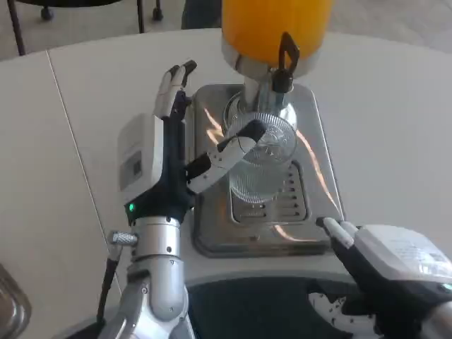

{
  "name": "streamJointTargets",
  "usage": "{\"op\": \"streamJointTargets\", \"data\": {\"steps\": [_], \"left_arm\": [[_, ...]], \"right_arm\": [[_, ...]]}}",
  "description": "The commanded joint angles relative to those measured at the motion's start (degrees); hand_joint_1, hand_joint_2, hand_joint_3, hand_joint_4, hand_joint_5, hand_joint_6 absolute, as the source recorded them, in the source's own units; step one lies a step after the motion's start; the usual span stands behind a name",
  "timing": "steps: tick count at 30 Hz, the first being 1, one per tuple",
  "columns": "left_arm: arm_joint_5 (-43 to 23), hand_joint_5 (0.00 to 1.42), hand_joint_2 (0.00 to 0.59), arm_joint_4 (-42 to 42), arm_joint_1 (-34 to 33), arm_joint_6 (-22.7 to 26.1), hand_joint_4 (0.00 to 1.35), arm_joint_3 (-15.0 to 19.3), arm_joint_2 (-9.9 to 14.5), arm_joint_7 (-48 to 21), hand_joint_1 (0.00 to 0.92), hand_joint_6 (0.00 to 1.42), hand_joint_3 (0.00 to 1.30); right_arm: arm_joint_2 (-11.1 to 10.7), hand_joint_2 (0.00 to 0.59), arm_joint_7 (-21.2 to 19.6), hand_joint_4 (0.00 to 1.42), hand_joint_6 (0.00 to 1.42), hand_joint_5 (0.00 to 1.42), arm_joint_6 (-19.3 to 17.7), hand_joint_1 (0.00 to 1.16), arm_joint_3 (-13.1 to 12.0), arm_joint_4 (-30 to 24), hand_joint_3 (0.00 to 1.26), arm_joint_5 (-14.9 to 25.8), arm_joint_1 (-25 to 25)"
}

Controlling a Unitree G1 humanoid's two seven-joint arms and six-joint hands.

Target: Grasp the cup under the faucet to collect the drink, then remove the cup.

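Observation:
A clear ribbed cup (263, 168) stands upright on the slotted drip tray (293, 208) of a juice dispenser, right below the spout and its black faucet lever (286, 60). My left hand (169, 148) is at the cup's left side. Its fingers (175, 81) point up and away, spread apart, and its thumb (229, 152) hovers above the cup, in front of its rim in the view. The hand does not close around the cup. My right hand (385, 272) lies low at the front right, near the table's edge, holding nothing, with its fingers apart. The cup looks empty.
The dispenser's orange tank (275, 25) towers over the cup, on a shiny steel base (212, 240). The white table (395, 127) spreads to both sides. A metal object (10, 307) sits at the front left corner. Chair legs stand beyond the table's far edge.

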Motion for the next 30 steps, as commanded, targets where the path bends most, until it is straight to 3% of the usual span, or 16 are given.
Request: {"op": "streamJointTargets", "data": {"steps": [1, 6, 15, 21, 24, 30], "left_arm": [[-0.6, 0.3, 0.063, -4.4, 3.8, -0.2, 0.06, 1.1, 1.5, -3.0, 0.128, 0.44, 0.15], [-2.0, 0.3, 0.066, -10.3, 8.0, -0.7, 0.1, 2.8, 3.0, -7.2, 0.124, 0.43, 0.15], [-5.8, 0.29, 0.096, -24.9, 18.5, -3.5, 0.14, 6.1, 7.0, -16.3, 0.091, 0.39, 0.15], [-6.3, 0.26, 0.105, -31.7, 24.1, -5.9, 0.12, 7.7, 10.4, -21.3, 0.049, 0.33, 0.16], [-5.7, 0.23, 0.106, -35.0, 27.4, -8.9, 0.1, 8.1, 13.8, -24.3, 0.046, 0.3, 0.16], [-5.2, 0.17, 0.111, -37.9, 31.8, -12.5, 0.05, 10.3, 17.4, -27.4, 0.031, 0.24, 0.14]], "right_arm": [[0.8, 0.516, -1.4, 0.0, 0.0, 0.0, 0.3, 0.39, 0.5, 0.0, 0.0, -0.3, -0.5], [2.1, 0.521, -4.1, 0.0, 0.0, 0.0, 0.5, 0.4, 0.8, -1.0, 0.0, 1.1, 0.1], [3.6, 0.523, -12.7, 0.0, 0.0, 0.0, -0.1, 0.42, 0.5, -4.3, 0.0, 8.2, 1.9], [3.1, 0.527, -16.4, 0.0, 0.0, 0.0, -0.6, 0.42, 0.6, -5.0, 0.0, 11.5, 1.9], [2.7, 0.529, -18.2, 0.0, 0.0, 0.0, -0.8, 0.43, 0.1, -4.5, 0.0, 13.4, 1.5], [1.9, 0.527, -21.1, 0.0, 0.0, 0.0, -1.1, 0.43, 0.0, -4.4, 0.0, 16.4, 1.3]]}}
